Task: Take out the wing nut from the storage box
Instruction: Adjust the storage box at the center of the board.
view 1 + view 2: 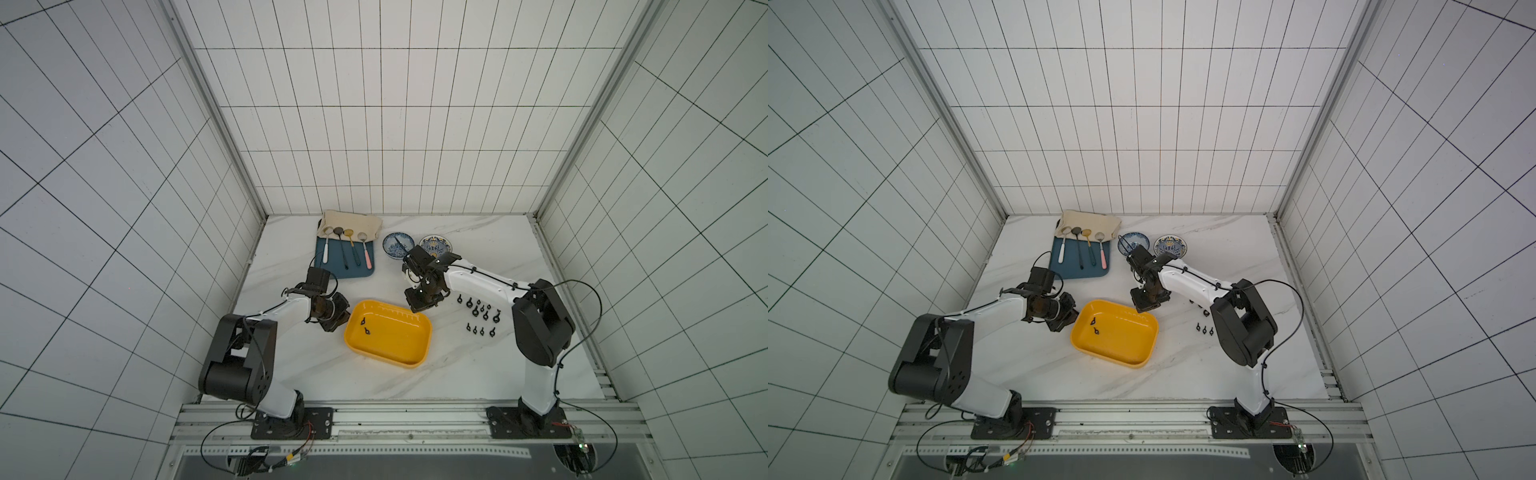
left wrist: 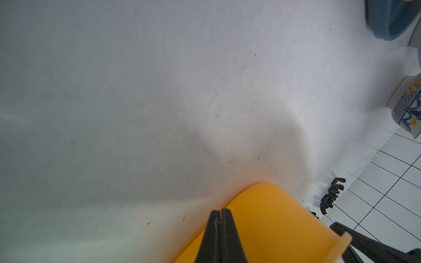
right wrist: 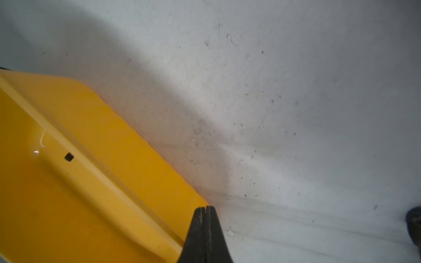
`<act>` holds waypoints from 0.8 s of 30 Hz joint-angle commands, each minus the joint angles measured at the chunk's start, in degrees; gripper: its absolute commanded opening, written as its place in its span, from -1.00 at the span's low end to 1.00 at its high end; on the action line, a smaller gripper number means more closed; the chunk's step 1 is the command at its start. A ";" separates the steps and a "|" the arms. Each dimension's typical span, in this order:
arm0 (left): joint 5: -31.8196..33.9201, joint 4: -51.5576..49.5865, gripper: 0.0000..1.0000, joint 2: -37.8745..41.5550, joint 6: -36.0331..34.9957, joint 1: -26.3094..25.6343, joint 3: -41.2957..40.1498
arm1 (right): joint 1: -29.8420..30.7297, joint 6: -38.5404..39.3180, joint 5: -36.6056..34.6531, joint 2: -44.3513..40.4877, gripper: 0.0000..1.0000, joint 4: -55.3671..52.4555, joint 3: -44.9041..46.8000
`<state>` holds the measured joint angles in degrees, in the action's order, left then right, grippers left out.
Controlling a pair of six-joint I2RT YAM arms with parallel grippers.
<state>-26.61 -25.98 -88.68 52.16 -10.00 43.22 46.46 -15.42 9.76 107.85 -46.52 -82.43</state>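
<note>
Jaws on both your arms are pressed shut, and they hold nothing. Your left gripper [image 2: 220,211] sits at 9 o'clock of the storage box [image 1: 399,343], low beside its outer wall near a rounded corner. Your right gripper [image 3: 206,208] sits at about 1 o'clock of the box, with its tips right at the far rim (you cannot tell if they touch it).

The box lies flat on the table [image 1: 374,382], turned a little. Inside it, toward the 9 o'clock side, lie the far wing nut [image 1: 363,321] and the near wing nut [image 1: 367,331], close together and apart from the walls. The rest of the yellow floor is bare, out toward 3 o'clock.

On the table at 3 o'clock of the box lie the loose wing nuts [image 1: 485,316], well apart from its rim, with your right arm's elbow just past them. The dark-blue tray [image 1: 353,270] with four spoons [image 1: 326,252] is at 11 o'clock. Two bowls [image 1: 390,245] are at 12 to 1 o'clock, behind your right gripper. Bare table runs from the box's 6 o'clock rim to the rail [image 1: 395,409].
</note>
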 commanded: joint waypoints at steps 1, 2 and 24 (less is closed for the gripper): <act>1.29 2.59 -1.00 -2.13 0.59 -1.01 3.17 | -0.23 -1.87 -0.17 -3.45 -1.00 -0.12 3.22; 1.23 2.80 -1.00 -2.96 0.73 -1.35 4.07 | -0.23 -2.13 0.13 -4.19 -1.00 0.15 4.18; 2.18 -23.94 -1.00 24.05 -2.88 3.56 -6.30 | 0.06 0.10 -2.40 -6.18 -1.00 2.24 5.62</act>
<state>-24.08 -42.78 -67.35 48.27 -3.36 40.01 46.52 -16.29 8.43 100.16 -44.93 -74.46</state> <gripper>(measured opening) 0.040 0.042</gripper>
